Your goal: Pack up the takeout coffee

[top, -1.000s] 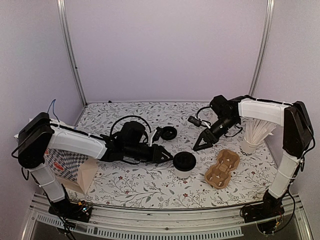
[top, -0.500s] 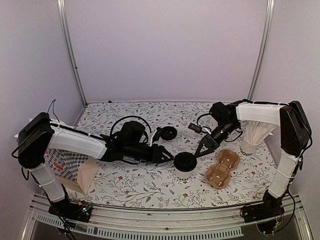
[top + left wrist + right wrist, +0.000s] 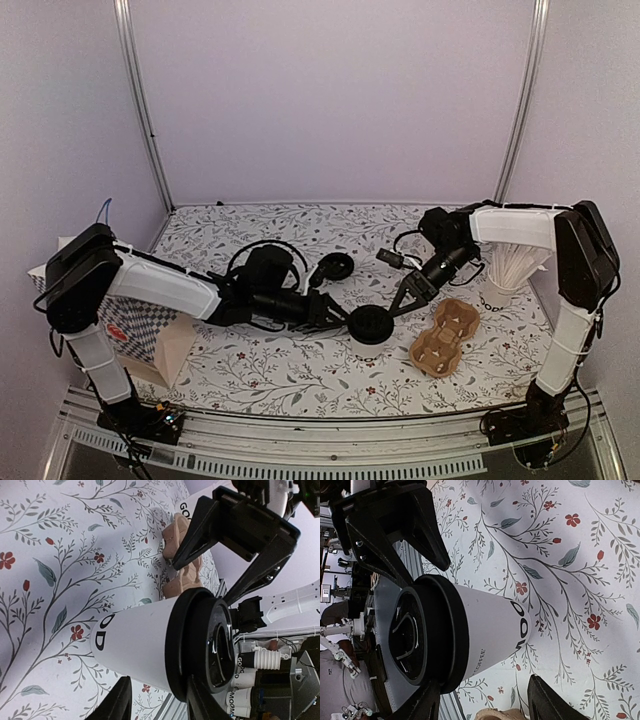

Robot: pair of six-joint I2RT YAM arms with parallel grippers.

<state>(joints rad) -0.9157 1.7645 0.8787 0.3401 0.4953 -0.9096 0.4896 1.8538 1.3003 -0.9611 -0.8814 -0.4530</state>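
We see a wide worktop (image 3: pixel 300 370) covered in a pale cloth printed with leafy sprigs and small red flowers. Two long white-and-black arms reach over it towards the middle, the left arm (image 3: pixel 160 290) lying low and the right arm (image 3: pixel 520 225) bending in from the far right. At the left edge stands a paper bag (image 3: pixel 125 330) with a blue-and-white check. Right of centre lies a brown moulded-pulp cup carrier (image 3: pixel 445 338), and just behind it a white paper cup holding long white sticks (image 3: pixel 497 292).

The takeout coffee (image 3: pixel 370 325), a small white paper cup with dark lettering and a round black plastic lid, stands upright on the cloth near the middle, just left of the carrier. The left claw (image 3: pixel 338 318) sits at the cup's left side, its fingers parted about halfway with the lid rim at their tips; we cannot tell whether they touch it. The right claw (image 3: pixel 402 303) hangs close on the opposite side, spread wide and gripping nothing. Behind the left claw lies a small round black lid-like piece (image 3: pixel 338 266)
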